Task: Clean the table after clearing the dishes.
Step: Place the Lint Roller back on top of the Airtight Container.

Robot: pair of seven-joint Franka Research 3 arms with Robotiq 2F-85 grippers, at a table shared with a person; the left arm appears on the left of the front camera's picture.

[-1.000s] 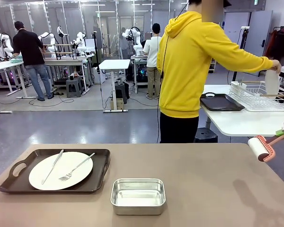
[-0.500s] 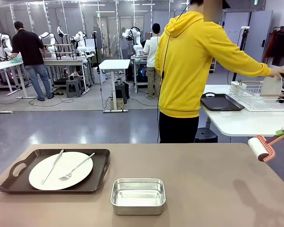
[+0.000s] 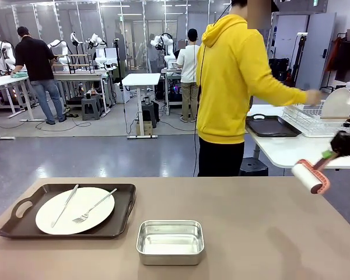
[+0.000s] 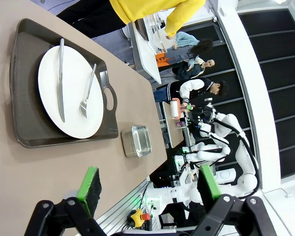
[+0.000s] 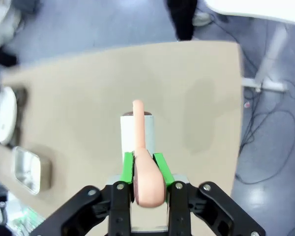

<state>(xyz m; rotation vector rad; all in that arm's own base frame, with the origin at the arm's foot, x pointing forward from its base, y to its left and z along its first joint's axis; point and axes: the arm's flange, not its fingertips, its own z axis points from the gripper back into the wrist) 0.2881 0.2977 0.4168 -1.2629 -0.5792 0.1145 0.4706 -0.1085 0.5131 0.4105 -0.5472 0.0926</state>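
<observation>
A lab: white workbenches point(image 3: 141, 79), glass partitions point(image 3: 76, 20), cables point(image 3: 178, 126) on the floor point(image 3: 93, 153).

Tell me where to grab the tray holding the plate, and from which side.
Best grip the tray by its handle cutout at the left end, coming from the robot's left with jaws straddling the rim; the plate fills the middle, the handle stands clear.

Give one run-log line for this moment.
right gripper: shut on lint roller, over table | left gripper: open, empty | one tray with plate on table
</observation>
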